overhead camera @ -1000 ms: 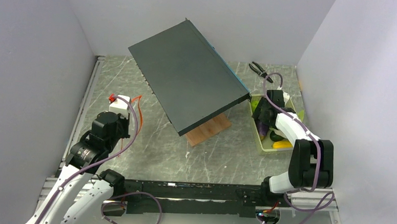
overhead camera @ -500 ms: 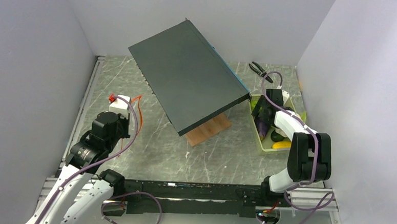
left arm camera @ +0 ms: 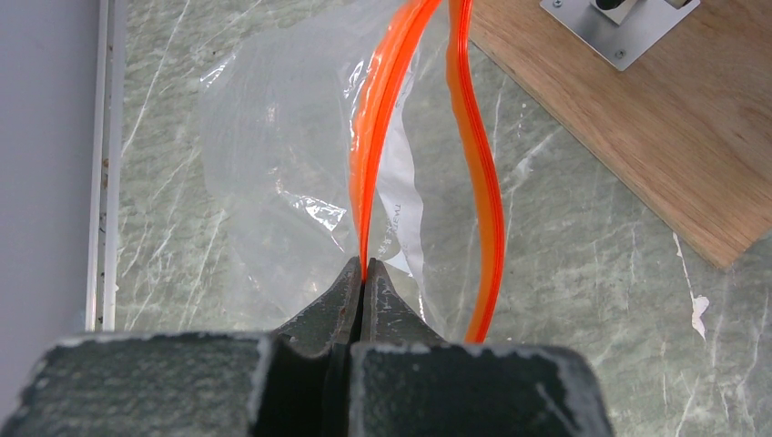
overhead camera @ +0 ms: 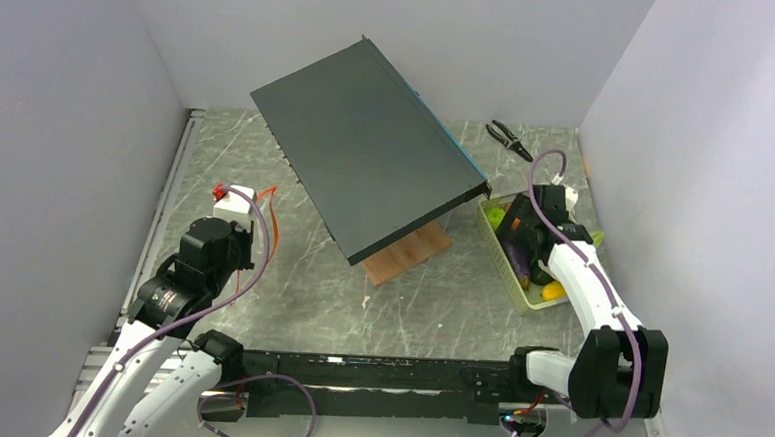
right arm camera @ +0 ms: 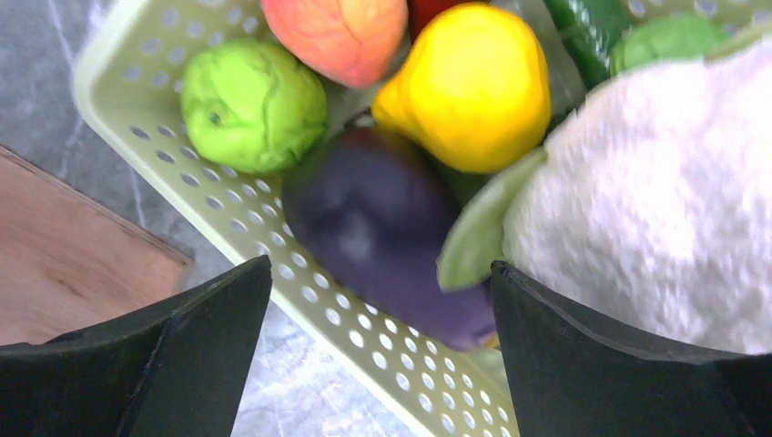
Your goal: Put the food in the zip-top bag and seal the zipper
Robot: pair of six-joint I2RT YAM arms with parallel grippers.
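Marbled grey-green table (overhead camera: 309, 295) from above: a pale green tray (overhead camera: 494, 236) sits by the right edge, the right gripper (overhead camera: 525, 236) over it.

Left wrist: the left gripper (left arm camera: 364, 271) pinches the glossy orange zipper (left arm camera: 375, 137) of the crinkly clear zip-top bag (left arm camera: 273, 173), which lies near the table's left edge.

Right wrist: jaws wide apart above a dimpled lime (right arm camera: 253, 105), a smooth eggplant (right arm camera: 373, 228) and a fuzzy cauliflower (right arm camera: 655, 200).

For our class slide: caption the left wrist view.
Left end effector pinches the orange zipper of the clear zip-top bag.

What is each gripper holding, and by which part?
The left gripper pinches the zip-top bag by one side of its zipper; the right gripper is open, holding nothing.
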